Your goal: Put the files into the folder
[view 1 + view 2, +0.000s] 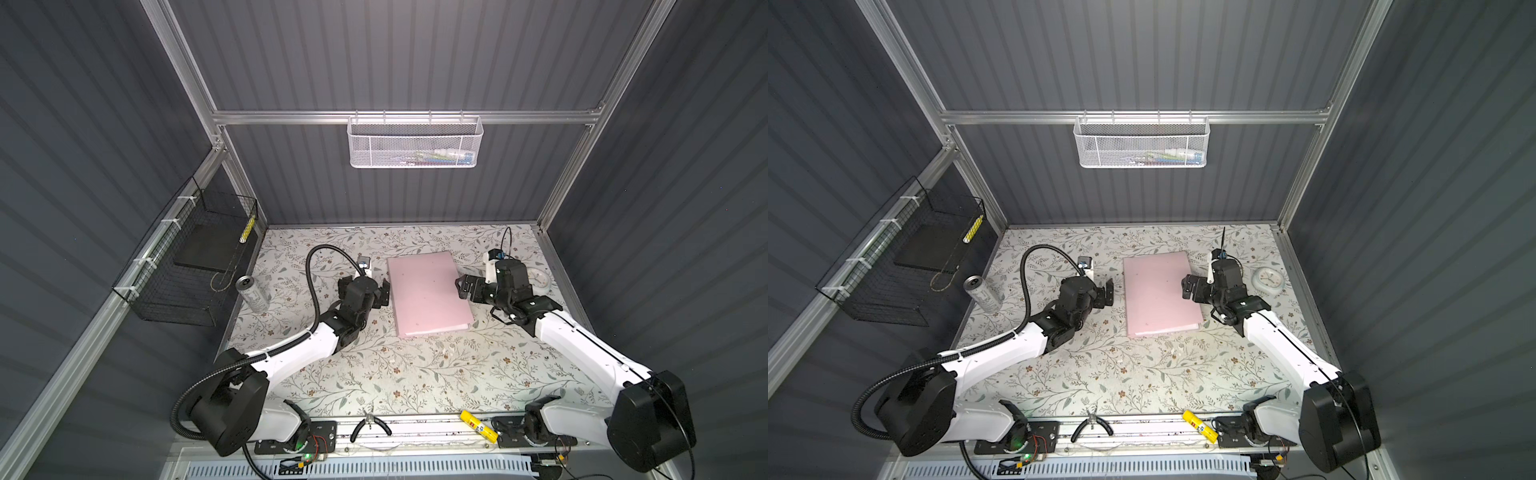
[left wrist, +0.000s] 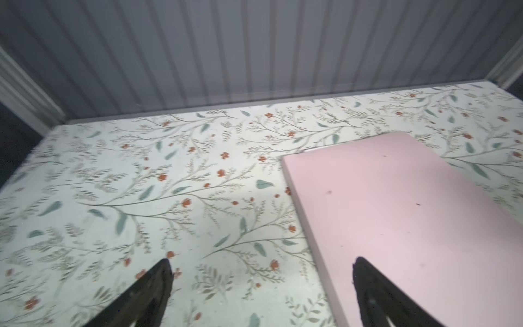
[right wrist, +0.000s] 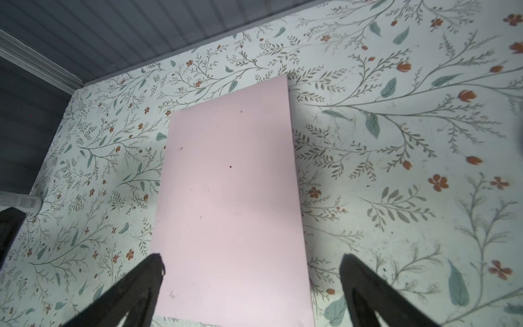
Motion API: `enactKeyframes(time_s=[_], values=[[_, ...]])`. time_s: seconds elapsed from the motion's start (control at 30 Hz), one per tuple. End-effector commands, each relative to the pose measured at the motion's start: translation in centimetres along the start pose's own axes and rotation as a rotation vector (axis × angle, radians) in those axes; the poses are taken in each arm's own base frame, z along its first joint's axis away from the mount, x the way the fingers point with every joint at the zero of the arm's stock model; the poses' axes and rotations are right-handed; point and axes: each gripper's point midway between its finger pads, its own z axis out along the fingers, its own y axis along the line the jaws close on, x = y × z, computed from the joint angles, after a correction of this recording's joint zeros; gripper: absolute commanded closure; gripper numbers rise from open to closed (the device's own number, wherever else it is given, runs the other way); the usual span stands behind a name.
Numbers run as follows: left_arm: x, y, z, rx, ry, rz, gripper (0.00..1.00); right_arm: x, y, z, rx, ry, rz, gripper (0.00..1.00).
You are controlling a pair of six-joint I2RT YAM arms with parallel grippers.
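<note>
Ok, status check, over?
Left gripper, right gripper: jaws open, empty. Flat pale pink folder closed on floral table, between them. No loose sheets visible. Nothing obstructing.

Tabletop [image 1: 415,374] bright, overhead light; surroundings dim; wrist views soft, edges smeared.

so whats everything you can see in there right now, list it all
folder: 1, pale pink, closed, flat mid-table
can: 1, silver, table's left edge
clock: 1, white, round, table's right side
pliers: 1, black handles, front rail
tube: 1, yellow, front rail, right of the pliers
mesh basket: 1, white, hung on the back rail, small items inside
wire basket: 1, black, left wall
slab: 1, black, inside the wire basket
table: 1, floral print
left gripper: 1, black, open, at the folder's left edge
right gripper: 1, black, open, at the folder's right edge
</note>
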Motion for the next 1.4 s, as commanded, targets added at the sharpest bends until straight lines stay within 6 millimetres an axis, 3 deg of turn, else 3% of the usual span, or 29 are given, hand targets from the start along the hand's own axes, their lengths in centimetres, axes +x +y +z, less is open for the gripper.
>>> enactKeyframes(time_s=[0.0, 0.1, 0.17, 0.37, 0.43, 0.53, 0.6, 0.63, 0.73, 0.83, 0.9, 1.0, 1.07, 1.1, 1.17, 1.37], values=[[0.4, 6.2, -0.5, -0.22, -0.042, 0.009, 0.01, -1.0, -0.2, 0.3, 0.001, -0.079, -0.045, 0.01], [3.5, 11.4, -0.8, -0.318, -0.033, -0.044, 0.01, -0.7, -0.6, 0.4, 0.032, -0.039, -0.091, 0.01], [4.4, 14.0, -1.2, -0.394, -0.073, -0.016, 0.01, -0.8, -1.6, 0.2, 0.082, -0.048, -0.113, 0.01], [8.1, 18.0, 1.3, -0.449, -0.054, -0.04, 0.01, -2.2, -4.9, -1.3, 0.178, -0.104, -0.091, 0.01], [7.9, 18.7, 2.8, -0.465, -0.055, -0.033, 0.01, -3.1, -6.5, -2.0, 0.213, -0.154, -0.077, 0.01], [9.2, 19.0, 5.4, -0.354, -0.004, -0.065, 0.02, -3.9, -10.0, -3.4, 0.291, -0.27, -0.051, 0.01], [10.6, 19.2, 6.9, -0.263, -0.004, -0.122, 0.09, -3.9, -12.7, -4.3, 0.369, -0.321, -0.012, 0.01], [10.4, 18.7, 7.1, -0.228, -0.019, -0.099, 0.1, -3.9, -13.9, -4.9, 0.414, -0.338, -0.001, 0.01], [10.5, 17.4, 8.2, -0.148, 0.03, -0.065, 0.01, -3.9, -16.1, -5.8, 0.512, -0.396, -0.031, 0.01], [10.6, 17.3, 8.2, -0.144, 0.038, -0.065, 0.0, -3.7, -17.7, -5.3, 0.567, -0.41, -0.066, 0.01], [10.8, 17.5, 8.0, -0.155, 0.049, -0.068, 0.0, -2.4, -19.0, -3.5, 0.575, -0.385, -0.061, 0.01], [10.6, 18.0, 7.8, -0.187, 0.027, -0.081, 0.0, -2.7, -19.0, -2.5, 0.516, -0.45, -0.052, 0.01], [10.7, 18.1, 7.8, -0.189, 0.037, -0.083, 0.0, -3.1, -17.8, -1.8, 0.425, -0.501, -0.107, 0.01], [10.7, 18.1, 7.8, -0.189, 0.035, -0.083, 0.0, -2.1, -18.1, -1.0, 0.416, -0.487, -0.101, 0.01], [10.7, 18.1, 7.9, -0.191, 0.035, -0.083, 0.0, -1.8, -17.8, -1.4, 0.406, -0.592, -0.133, 0.01], [10.7, 18.0, 7.9, -0.193, 0.037, -0.079, 0.0, -1.8, -18.5, -0.5, 0.432, -0.5, -0.098, 0.01]])
